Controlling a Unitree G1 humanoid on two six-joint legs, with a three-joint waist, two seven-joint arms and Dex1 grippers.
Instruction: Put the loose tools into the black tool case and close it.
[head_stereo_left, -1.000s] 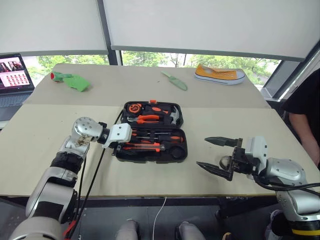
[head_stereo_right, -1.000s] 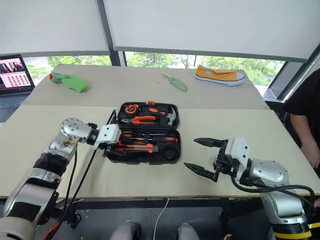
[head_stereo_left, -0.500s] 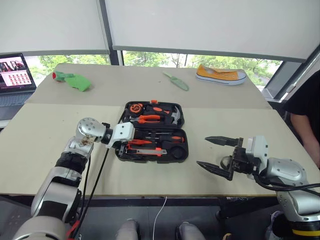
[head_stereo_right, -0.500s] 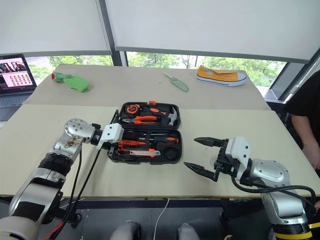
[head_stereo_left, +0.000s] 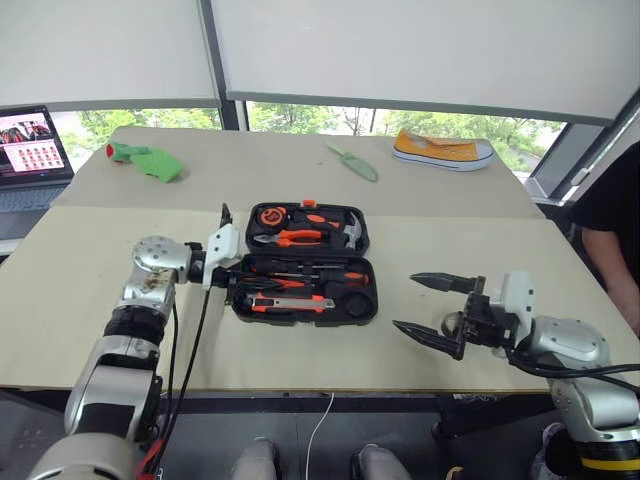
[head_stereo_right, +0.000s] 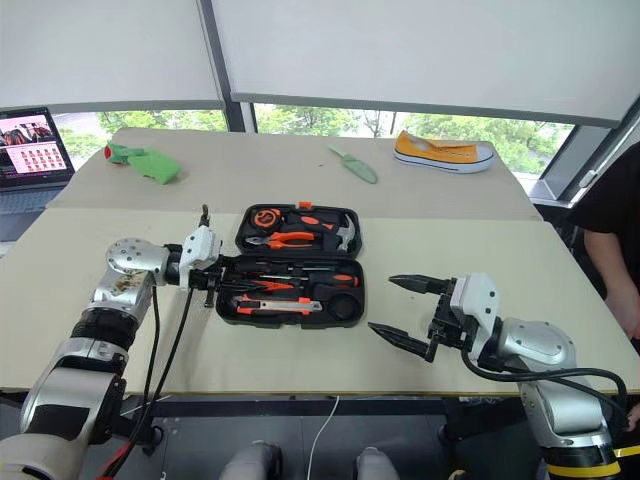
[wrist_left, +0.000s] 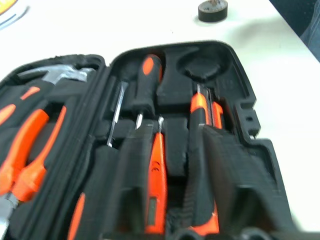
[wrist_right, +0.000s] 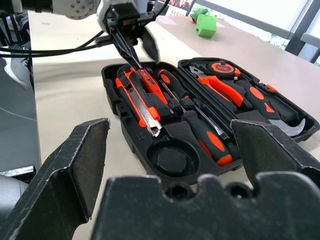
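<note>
The black tool case (head_stereo_left: 305, 262) lies open in the middle of the table. Its near half holds orange-and-black screwdrivers (wrist_right: 202, 134) and the utility knife (head_stereo_left: 285, 303) in their slots. My left gripper (wrist_right: 146, 62) hovers at the case's left end, pointing along it. Its fingers (wrist_left: 235, 175) stand a little apart with nothing held, over a slim orange screwdriver (wrist_left: 156, 170) lying in the case. The small grey tape roll (wrist_left: 212, 10) sits on the table right of the case. My right gripper (head_stereo_left: 404, 301) is wide open there, well above the roll.
Pliers, a hammer and a tape measure fill the case's far half (head_stereo_left: 305, 226). A green trowel (head_stereo_left: 350, 162), a yellow shoe (head_stereo_left: 443, 150) and a green object (head_stereo_left: 142, 162) lie at the back. A laptop (head_stereo_left: 30, 145) stands far left. A person (head_stereo_left: 610, 215) stands at the right edge.
My left gripper has risen a little at the case's left end and rolled. Its fingers narrowed. The right arm has kept still.
</note>
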